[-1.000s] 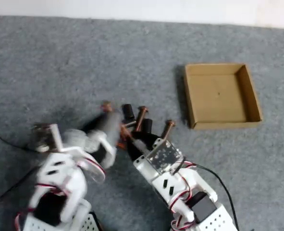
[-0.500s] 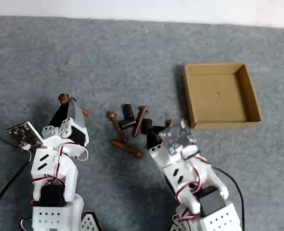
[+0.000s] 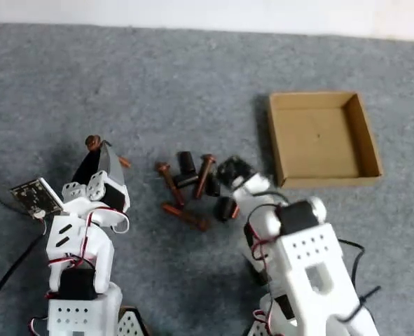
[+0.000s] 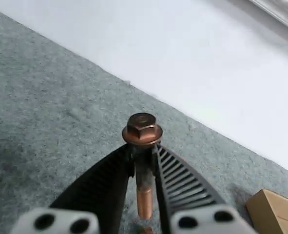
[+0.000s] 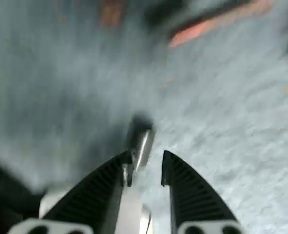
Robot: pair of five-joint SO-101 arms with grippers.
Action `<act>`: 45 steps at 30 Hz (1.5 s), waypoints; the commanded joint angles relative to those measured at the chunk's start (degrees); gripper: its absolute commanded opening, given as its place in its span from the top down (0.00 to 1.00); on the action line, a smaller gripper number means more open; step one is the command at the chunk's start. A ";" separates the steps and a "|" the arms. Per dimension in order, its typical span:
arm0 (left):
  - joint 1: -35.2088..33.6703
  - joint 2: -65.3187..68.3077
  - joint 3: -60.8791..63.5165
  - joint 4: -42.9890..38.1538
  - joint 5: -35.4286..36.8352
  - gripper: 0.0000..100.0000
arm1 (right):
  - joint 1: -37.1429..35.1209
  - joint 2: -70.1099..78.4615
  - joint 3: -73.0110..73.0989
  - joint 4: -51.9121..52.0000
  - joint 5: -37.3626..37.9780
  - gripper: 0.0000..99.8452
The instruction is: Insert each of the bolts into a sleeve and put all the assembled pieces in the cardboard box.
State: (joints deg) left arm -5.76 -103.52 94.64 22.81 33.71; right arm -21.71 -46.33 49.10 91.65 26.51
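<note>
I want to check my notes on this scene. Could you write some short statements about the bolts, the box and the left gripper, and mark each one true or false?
1. The cardboard box is empty. True.
2. The left gripper is shut on a bolt. True.
3. The left gripper is inside the box. False: it is over the carpet, well to the side of the box.
4. No bolts lie on the carpet. False: several loose bolts lie between the arms.

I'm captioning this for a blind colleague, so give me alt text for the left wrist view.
The left gripper holds a copper bolt, jaws shut on its shank just below the hex head. Behind lie grey carpet and a white wall, with a corner of the cardboard box farther off.
</note>
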 commanded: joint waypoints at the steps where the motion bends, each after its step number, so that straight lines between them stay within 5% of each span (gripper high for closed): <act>1: 1.19 -0.31 -0.75 -1.49 0.35 0.99 | 0.57 4.62 0.92 2.33 2.11 0.90; 13: 2.07 -0.40 0.13 -1.67 0.09 0.99 | -1.01 21.23 5.32 -8.13 6.95 0.89; 19: 2.07 -0.40 0.31 -1.67 0.09 0.99 | -1.19 27.47 6.64 -17.36 -0.18 0.89; 31: 2.07 -0.40 0.31 -1.67 0.00 0.99 | -1.01 28.53 10.59 -28.70 -0.79 0.89; 45: 2.07 -0.40 0.40 -1.67 0.00 0.99 | -1.01 28.18 10.59 -29.41 -3.96 1.00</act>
State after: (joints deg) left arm -4.62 -103.52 95.25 22.73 33.71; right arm -22.07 -18.02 59.56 64.84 22.99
